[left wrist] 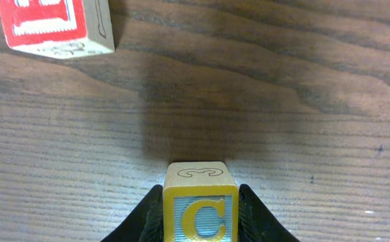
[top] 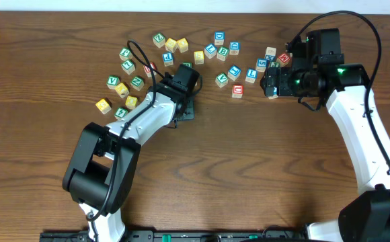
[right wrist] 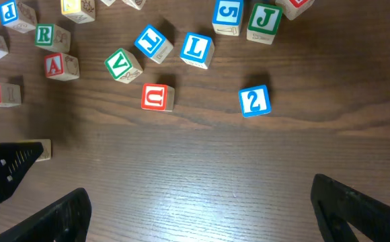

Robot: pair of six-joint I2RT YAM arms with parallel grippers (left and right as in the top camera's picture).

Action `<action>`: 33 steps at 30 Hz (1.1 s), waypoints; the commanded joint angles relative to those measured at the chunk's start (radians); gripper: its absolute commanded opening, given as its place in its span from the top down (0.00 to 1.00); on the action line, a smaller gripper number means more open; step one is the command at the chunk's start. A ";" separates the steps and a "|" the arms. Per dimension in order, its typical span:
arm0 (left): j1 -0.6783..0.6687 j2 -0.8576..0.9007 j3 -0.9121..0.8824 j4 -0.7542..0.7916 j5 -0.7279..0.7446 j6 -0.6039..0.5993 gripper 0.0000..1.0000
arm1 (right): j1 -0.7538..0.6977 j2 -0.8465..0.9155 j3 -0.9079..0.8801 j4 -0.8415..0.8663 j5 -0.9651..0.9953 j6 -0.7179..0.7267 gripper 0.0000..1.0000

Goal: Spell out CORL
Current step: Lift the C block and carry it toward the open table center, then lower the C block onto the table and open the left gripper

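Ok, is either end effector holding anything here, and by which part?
The left end effector grips the yellow C cube by its two opposite side faces. The right end effector is open and empty.

The C cube (left wrist: 200,202), yellow-framed with a yellow letter on pale blue, is pinched between the jaws of the left gripper (left wrist: 200,227) close to the counter (left wrist: 282,101), while the green-lettered R cube (right wrist: 44,35) and the blue-lettered L cube (right wrist: 196,48) lie well apart, letters up.
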 commanded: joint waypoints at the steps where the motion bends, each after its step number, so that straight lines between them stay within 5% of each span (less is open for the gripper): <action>1: 0.003 0.018 -0.005 0.006 -0.019 0.013 0.76 | 0.009 0.002 0.021 0.000 0.001 0.012 0.01; 21: 0.003 0.018 -0.005 0.025 0.055 0.069 0.75 | 0.009 0.002 0.021 -0.001 0.001 0.012 0.01; 23: 0.003 0.018 -0.005 0.025 0.055 0.069 0.66 | 0.009 0.002 0.021 -0.001 0.001 0.012 0.01; 33: 0.003 0.018 -0.005 0.026 0.055 0.070 0.64 | 0.009 0.002 0.021 -0.001 0.001 0.012 0.01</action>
